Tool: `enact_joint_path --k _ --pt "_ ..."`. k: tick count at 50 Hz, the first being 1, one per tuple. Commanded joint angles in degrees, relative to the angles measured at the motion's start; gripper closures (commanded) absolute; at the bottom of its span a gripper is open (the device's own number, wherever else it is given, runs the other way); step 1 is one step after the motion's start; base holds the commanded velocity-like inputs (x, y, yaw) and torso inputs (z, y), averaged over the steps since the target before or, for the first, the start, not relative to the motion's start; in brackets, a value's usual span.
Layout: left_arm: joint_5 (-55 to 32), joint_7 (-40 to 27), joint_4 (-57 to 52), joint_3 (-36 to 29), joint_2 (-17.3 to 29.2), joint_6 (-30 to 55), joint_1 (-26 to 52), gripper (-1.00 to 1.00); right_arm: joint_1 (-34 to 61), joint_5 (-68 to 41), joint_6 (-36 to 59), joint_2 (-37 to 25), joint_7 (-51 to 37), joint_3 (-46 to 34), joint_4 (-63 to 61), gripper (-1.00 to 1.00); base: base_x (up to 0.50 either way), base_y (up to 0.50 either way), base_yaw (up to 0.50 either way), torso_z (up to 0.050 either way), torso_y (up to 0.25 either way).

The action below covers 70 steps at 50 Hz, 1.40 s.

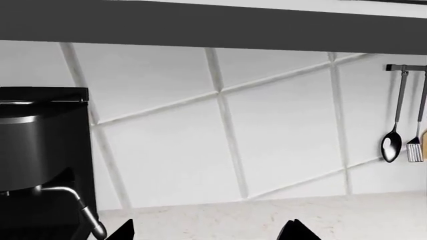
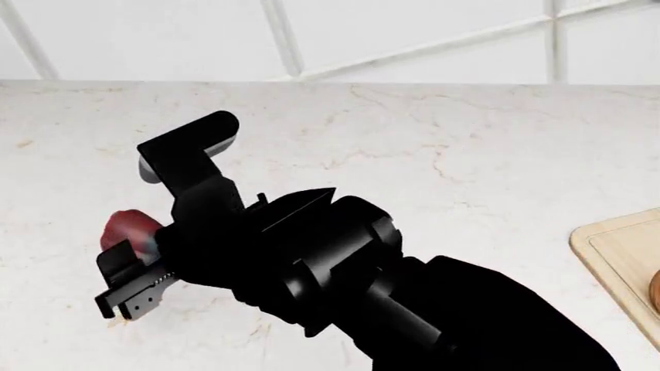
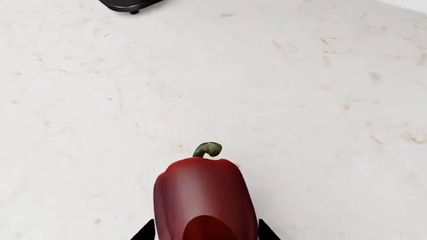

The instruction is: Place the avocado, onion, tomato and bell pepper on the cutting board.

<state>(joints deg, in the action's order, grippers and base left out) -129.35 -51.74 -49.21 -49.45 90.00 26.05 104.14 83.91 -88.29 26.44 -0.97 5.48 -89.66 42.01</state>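
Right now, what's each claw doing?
Left claw: open, holding nothing.
Right claw: around the bell pepper; whether it grips cannot be told.

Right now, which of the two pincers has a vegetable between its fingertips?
The right pincer: the bell pepper lies between its tips. The left pincer faces the wall, holding nothing.

Coffee machine, hanging spoon, spatula
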Motion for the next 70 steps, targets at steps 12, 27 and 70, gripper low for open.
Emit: enact_joint_path --k 12,27,70 --pt "2.51 2.7 0.21 1.73 -0.01 -1.57 -1.24 -1.0 5.78 2.32 2.91 -5.95 -4.85 1.09 -14.22 1.0 0.0 0.0 0.0 0.0 0.0" --pt "5.42 4.53 -0.23 0.26 -0.01 -4.08 -3.69 -1.0 13.23 -8.92 4.05 -34.73 -31.03 10.11 -59.73 1.0 0.0 0.0 0.0 0.0 0.0" --pt "5.85 5.48 -0.33 1.56 -0.01 -4.54 -5.03 -1.0 25.29 -32.94 -1.89 -69.55 -62.11 24.51 -98.97 1.0 0.0 0.0 0.0 0.0 0.0"
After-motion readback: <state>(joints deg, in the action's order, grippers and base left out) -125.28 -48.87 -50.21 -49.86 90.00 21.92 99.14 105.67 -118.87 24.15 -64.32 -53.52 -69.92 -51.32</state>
